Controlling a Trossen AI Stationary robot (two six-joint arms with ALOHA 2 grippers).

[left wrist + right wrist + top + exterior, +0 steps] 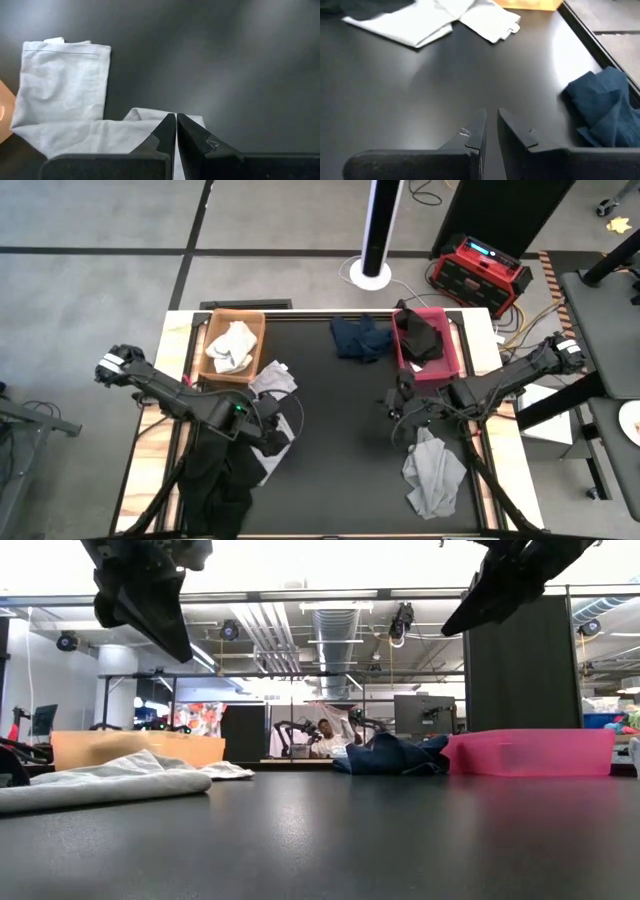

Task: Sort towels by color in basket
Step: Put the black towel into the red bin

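My left gripper (pixel 278 442) (pixel 176 120) hangs shut above a light grey towel (pixel 60 85) (pixel 272 380) that lies flat on the black mat near the orange basket (pixel 215 365). That basket holds a white towel (pixel 232 345). My right gripper (pixel 400 405) (pixel 490 117) is slightly open with nothing in it, above bare mat near the pink basket (pixel 452 355), which holds a black towel (pixel 420 338). A navy towel (pixel 360 337) (pixel 605 105) lies crumpled at the far edge between the baskets. In the low view both arms stay well above the table.
A grey towel (pixel 433 475) lies bunched at the near right and a black cloth (pixel 215 480) at the near left under the left arm. The middle of the mat (pixel 340 430) is bare. A person sits in the room beyond the table's far edge (pixel 325 735).
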